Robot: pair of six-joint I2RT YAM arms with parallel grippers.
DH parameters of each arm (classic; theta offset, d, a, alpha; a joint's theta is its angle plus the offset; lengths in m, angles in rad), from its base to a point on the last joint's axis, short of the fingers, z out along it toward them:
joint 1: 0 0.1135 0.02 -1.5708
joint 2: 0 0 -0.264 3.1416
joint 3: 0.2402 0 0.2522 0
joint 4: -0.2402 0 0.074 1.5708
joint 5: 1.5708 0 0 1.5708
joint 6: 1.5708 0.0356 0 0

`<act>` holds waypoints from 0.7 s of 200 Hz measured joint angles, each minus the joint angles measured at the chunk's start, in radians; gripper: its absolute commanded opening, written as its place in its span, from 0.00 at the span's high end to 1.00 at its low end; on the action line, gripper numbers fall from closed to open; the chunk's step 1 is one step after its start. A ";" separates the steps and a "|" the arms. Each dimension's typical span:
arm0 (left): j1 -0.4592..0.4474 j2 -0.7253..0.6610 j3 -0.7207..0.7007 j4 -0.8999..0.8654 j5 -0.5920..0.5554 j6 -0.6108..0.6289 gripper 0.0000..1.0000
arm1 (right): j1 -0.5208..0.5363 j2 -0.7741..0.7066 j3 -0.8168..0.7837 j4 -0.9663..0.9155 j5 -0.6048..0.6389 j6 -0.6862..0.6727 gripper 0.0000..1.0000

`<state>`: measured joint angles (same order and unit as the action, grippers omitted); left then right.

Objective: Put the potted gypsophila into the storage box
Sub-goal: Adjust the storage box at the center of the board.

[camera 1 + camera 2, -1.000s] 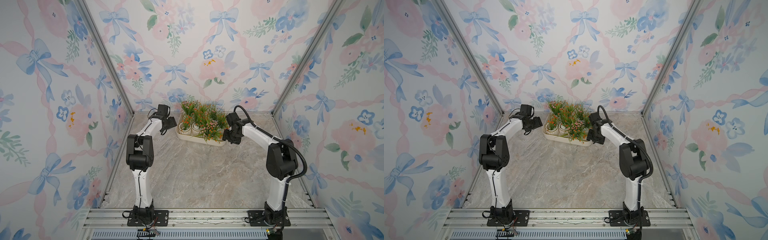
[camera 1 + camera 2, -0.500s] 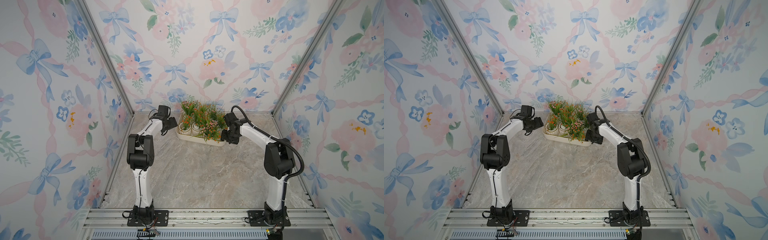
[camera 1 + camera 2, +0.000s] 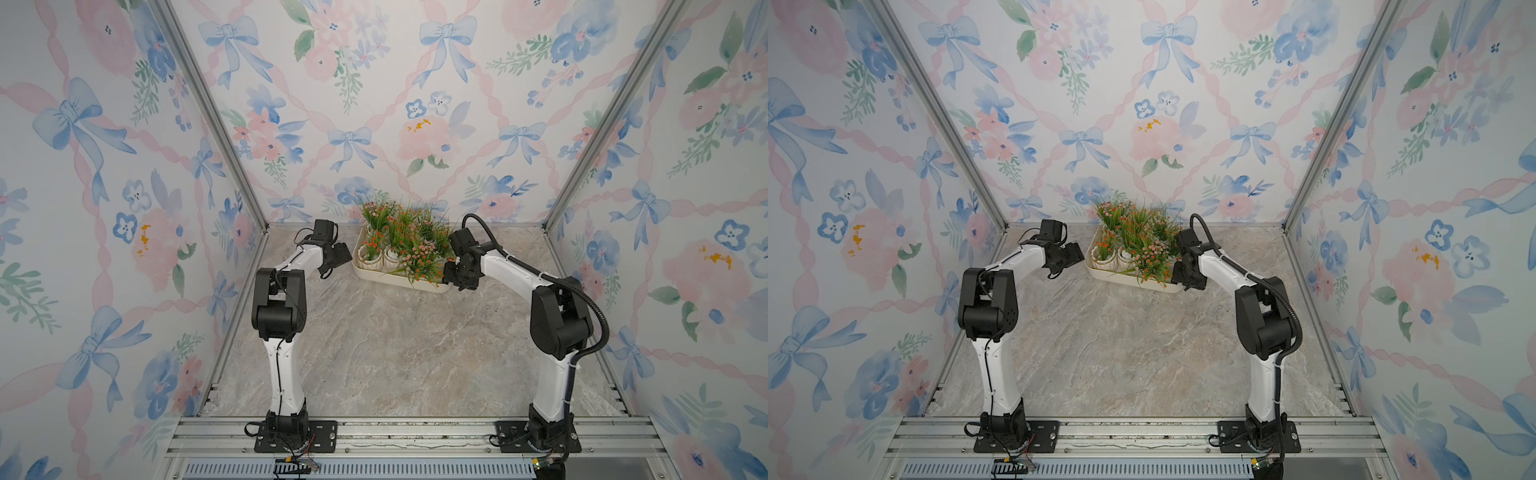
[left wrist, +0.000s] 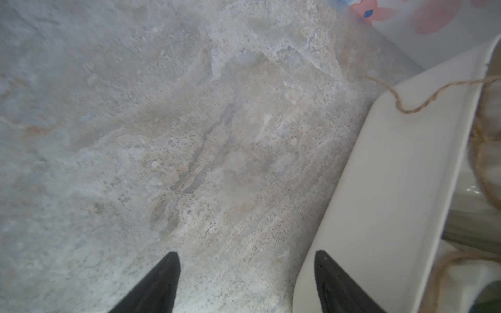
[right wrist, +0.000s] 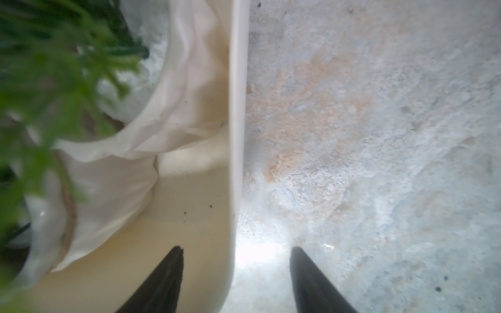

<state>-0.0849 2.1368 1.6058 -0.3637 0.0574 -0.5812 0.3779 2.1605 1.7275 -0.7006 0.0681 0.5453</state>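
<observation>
Several potted gypsophila [image 3: 415, 249] fill the storage box [image 3: 399, 281]; right claw [image 5: 237, 248], wide, straddles its rim; left claw [image 4: 245, 253], wide, just beside.

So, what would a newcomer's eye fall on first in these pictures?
The potted gypsophila, green with orange and pink blossoms, stand packed in the cream storage box at the back of the marble table. The left gripper hangs open at one end of the box, and the right gripper is open astride its rim at the other end. Wallpaper with blue bows and pink flowers covers all three walls.
</observation>
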 measured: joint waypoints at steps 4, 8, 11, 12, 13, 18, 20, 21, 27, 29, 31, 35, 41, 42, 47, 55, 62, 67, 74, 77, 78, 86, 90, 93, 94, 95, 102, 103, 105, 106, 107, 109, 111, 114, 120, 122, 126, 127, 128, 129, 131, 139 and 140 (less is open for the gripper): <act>0.000 -0.001 -0.002 0.000 -0.001 0.000 0.21 | -0.004 -0.003 -0.004 0.003 0.000 -0.003 0.36; -0.001 -0.003 -0.004 0.000 -0.001 0.000 0.21 | -0.008 -0.005 -0.006 0.006 0.000 -0.005 0.36; -0.002 -0.005 -0.005 0.000 -0.003 0.000 0.21 | -0.011 -0.007 -0.008 0.008 0.000 -0.008 0.36; -0.002 -0.005 -0.006 0.000 -0.003 0.000 0.21 | -0.012 -0.007 -0.008 0.008 0.000 -0.007 0.36; -0.002 -0.005 -0.006 0.000 -0.004 0.000 0.21 | -0.013 -0.008 -0.009 0.008 0.000 -0.008 0.36; -0.003 -0.008 -0.009 0.000 -0.005 0.000 0.21 | -0.018 -0.010 -0.011 0.010 0.000 -0.011 0.36; -0.003 -0.009 -0.010 0.000 -0.006 0.000 0.21 | -0.021 -0.010 -0.011 0.010 0.000 -0.013 0.36; -0.004 -0.010 -0.011 0.000 -0.006 0.000 0.21 | -0.021 -0.010 -0.012 0.011 0.000 -0.014 0.36; -0.006 -0.013 -0.014 0.000 -0.008 0.000 0.21 | -0.028 -0.012 -0.014 0.014 0.000 -0.016 0.36; -0.006 -0.014 -0.016 0.000 -0.010 0.000 0.21 | -0.031 -0.012 -0.014 0.014 0.000 -0.018 0.36; -0.007 -0.014 -0.017 0.001 -0.011 0.000 0.21 | -0.032 -0.013 -0.014 0.015 0.000 -0.019 0.36; -0.008 -0.016 -0.018 0.001 -0.013 0.000 0.21 | -0.037 -0.013 -0.014 0.017 0.000 -0.023 0.36; -0.009 -0.018 -0.020 0.001 -0.015 0.000 0.21 | -0.041 -0.013 -0.015 0.018 0.000 -0.028 0.36; -0.010 -0.018 -0.020 0.001 -0.015 0.000 0.21 | -0.042 -0.013 -0.015 0.018 0.000 -0.030 0.36; -0.011 -0.018 -0.021 0.001 -0.015 0.000 0.21 | -0.045 -0.013 -0.015 0.017 -0.001 -0.034 0.36; -0.015 -0.018 -0.023 0.001 -0.015 0.000 0.21 | -0.051 -0.013 -0.015 0.016 -0.001 -0.041 0.36; -0.019 -0.018 -0.025 0.001 -0.015 0.000 0.21 | -0.055 -0.013 -0.015 0.013 -0.001 -0.047 0.36; -0.021 -0.018 -0.026 0.001 -0.016 0.000 0.21 | -0.058 -0.013 -0.015 0.012 -0.001 -0.052 0.36; -0.025 -0.018 -0.028 0.001 -0.016 0.000 0.21 | -0.062 -0.013 -0.015 0.008 -0.001 -0.057 0.36; -0.027 -0.018 -0.029 0.001 -0.017 0.000 0.21 | -0.063 -0.013 -0.015 0.006 -0.001 -0.060 0.36; -0.027 -0.018 -0.029 0.001 -0.017 0.000 0.21 | -0.064 -0.013 -0.015 0.006 -0.001 -0.060 0.36; -0.032 -0.018 -0.032 0.001 -0.018 0.000 0.21 | -0.069 -0.012 -0.015 0.004 0.000 -0.064 0.36; -0.034 -0.018 -0.033 0.001 -0.019 0.000 0.21 | -0.070 -0.011 -0.015 0.003 0.000 -0.067 0.36; -0.037 -0.018 -0.034 0.001 -0.020 0.000 0.21 | -0.071 -0.011 -0.015 0.002 0.000 -0.068 0.36; -0.037 -0.018 -0.034 0.001 -0.020 0.000 0.21 | -0.072 -0.011 -0.015 0.002 0.000 -0.068 0.36; -0.038 -0.018 -0.034 0.001 -0.020 0.000 0.21 | -0.072 -0.010 -0.015 0.002 0.000 -0.068 0.36; -0.043 -0.019 -0.038 0.001 -0.023 0.000 0.21 | -0.076 -0.007 -0.015 -0.002 0.000 -0.072 0.36; -0.043 -0.019 -0.038 0.001 -0.023 0.000 0.21 | -0.076 -0.007 -0.015 -0.002 0.000 -0.073 0.36; -0.045 -0.019 -0.040 0.001 -0.024 0.000 0.21 | -0.077 -0.006 -0.015 -0.002 0.000 -0.075 0.36; -0.045 -0.019 -0.040 0.001 -0.025 0.000 0.21 | -0.077 -0.005 -0.015 -0.002 0.000 -0.075 0.36; -0.046 -0.019 -0.041 0.001 -0.026 0.000 0.21 | -0.078 -0.005 -0.015 -0.002 0.000 -0.076 0.36; -0.048 -0.020 -0.043 0.001 -0.026 0.000 0.21 | -0.079 -0.004 -0.015 -0.002 0.000 -0.076 0.36; -0.049 -0.021 -0.045 0.001 -0.027 0.000 0.21 | -0.080 -0.003 -0.015 -0.002 0.000 -0.077 0.36; -0.051 -0.022 -0.048 0.001 -0.027 0.000 0.21 | -0.081 -0.002 -0.015 -0.002 0.000 -0.079 0.36; -0.056 -0.025 -0.055 0.000 -0.027 0.000 0.21 | -0.083 0.002 -0.015 -0.002 0.000 -0.081 0.36; -0.058 -0.026 -0.058 0.001 -0.027 0.000 0.21 | -0.084 0.003 -0.015 -0.002 0.000 -0.083 0.36; -0.061 -0.028 -0.064 0.001 -0.027 0.000 0.21 | -0.085 0.006 -0.015 -0.003 0.000 -0.083 0.36; -0.061 -0.029 -0.066 0.001 -0.027 0.000 0.21 | -0.086 0.006 -0.015 -0.003 0.000 -0.083 0.36; -0.063 -0.029 -0.068 0.001 -0.026 0.000 0.21 | -0.087 0.007 -0.015 -0.003 0.000 -0.084 0.36; -0.063 -0.030 -0.069 0.001 -0.026 0.000 0.21 | -0.087 0.008 -0.015 -0.003 0.000 -0.084 0.36; -0.066 -0.031 -0.073 0.001 -0.027 0.000 0.21 | -0.087 0.009 -0.015 -0.003 0.000 -0.084 0.36; -0.074 -0.036 -0.089 0.000 -0.027 0.000 0.21 | -0.090 0.013 -0.014 -0.002 0.000 -0.087 0.36; -0.075 -0.037 -0.091 0.000 -0.027 0.000 0.21 | -0.091 0.014 -0.014 -0.002 0.000 -0.087 0.36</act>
<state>-0.1600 2.1002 1.5150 -0.3641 0.0303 -0.5808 0.2871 2.1742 1.7130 -0.7025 0.0681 0.4583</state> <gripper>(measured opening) 0.790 0.639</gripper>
